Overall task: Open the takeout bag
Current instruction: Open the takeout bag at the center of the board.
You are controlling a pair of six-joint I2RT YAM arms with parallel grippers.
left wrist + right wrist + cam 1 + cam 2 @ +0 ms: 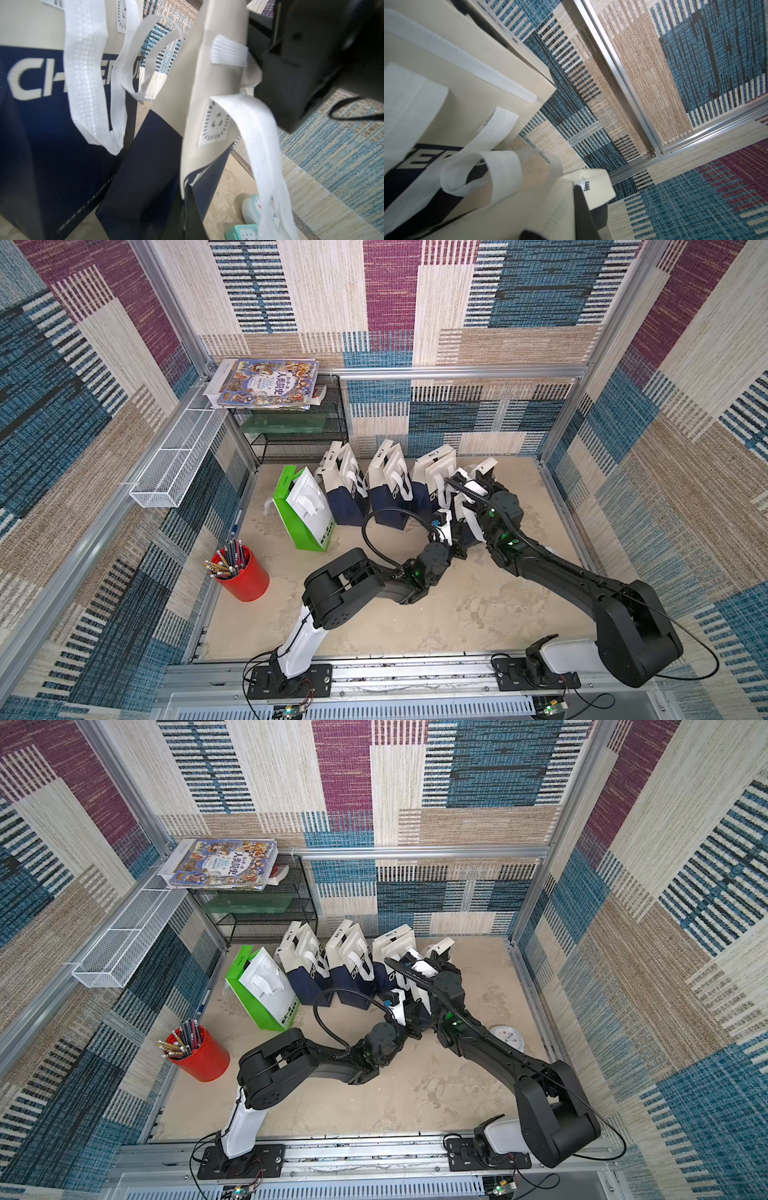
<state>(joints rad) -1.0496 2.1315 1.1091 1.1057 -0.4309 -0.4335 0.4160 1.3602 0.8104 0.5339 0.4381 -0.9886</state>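
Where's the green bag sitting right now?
In both top views the green bag stands at the left end of the bag row, beside a navy-and-white bag, in front of the black wire rack.

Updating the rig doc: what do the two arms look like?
Both arms are mostly black, blocky links with rounded joint housings and a white lowest link. The left arm carries a looping black corrugated cable; the right arm a thin black cable. Green lights glow at the joints near the wrists.

Bright, even light; blurred wrist close-ups
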